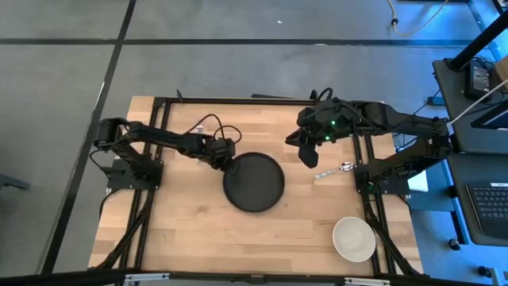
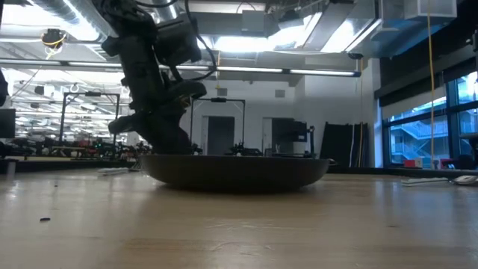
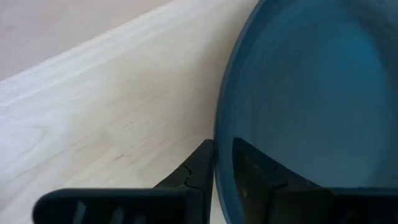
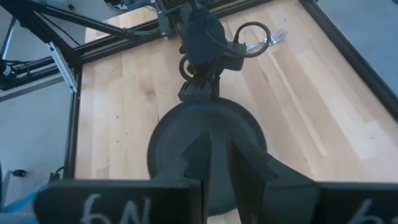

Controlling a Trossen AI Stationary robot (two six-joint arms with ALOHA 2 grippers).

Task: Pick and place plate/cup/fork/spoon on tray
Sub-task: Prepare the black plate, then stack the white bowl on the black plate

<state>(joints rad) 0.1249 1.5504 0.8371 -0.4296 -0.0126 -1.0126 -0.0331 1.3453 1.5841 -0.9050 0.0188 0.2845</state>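
Observation:
The black plate (image 1: 254, 183) lies at the middle of the wooden table; it also shows in the low view (image 2: 239, 170). My left gripper (image 1: 226, 156) is at the plate's far-left rim and is slightly open around it. My right gripper (image 1: 308, 152) hangs above the table to the right of the plate, slightly open and empty. In the right wrist view its fingers (image 4: 219, 163) point toward the plate (image 4: 205, 143). The spoon (image 1: 333, 169) lies on the table just right of my right gripper. The white cup (image 1: 353, 238) stands near the front right corner. The fork (image 4: 277, 36) lies beyond the left arm. My left gripper (image 3: 222, 146) straddles the plate's rim (image 3: 221, 163) at its far-left side, with one finger (image 3: 249, 171) inside the dish and the other (image 3: 196, 171) outside. The fingers come slanting down from the table's left. The plate sits about level, and its base looks to be on the table (image 2: 224, 187).
Black frame rails (image 1: 151, 199) run along the table's left and right sides, and a cable loop (image 1: 210, 125) lies near the left arm. Bare wood (image 1: 206, 238) lies in front of the plate. No tray shows in any view.

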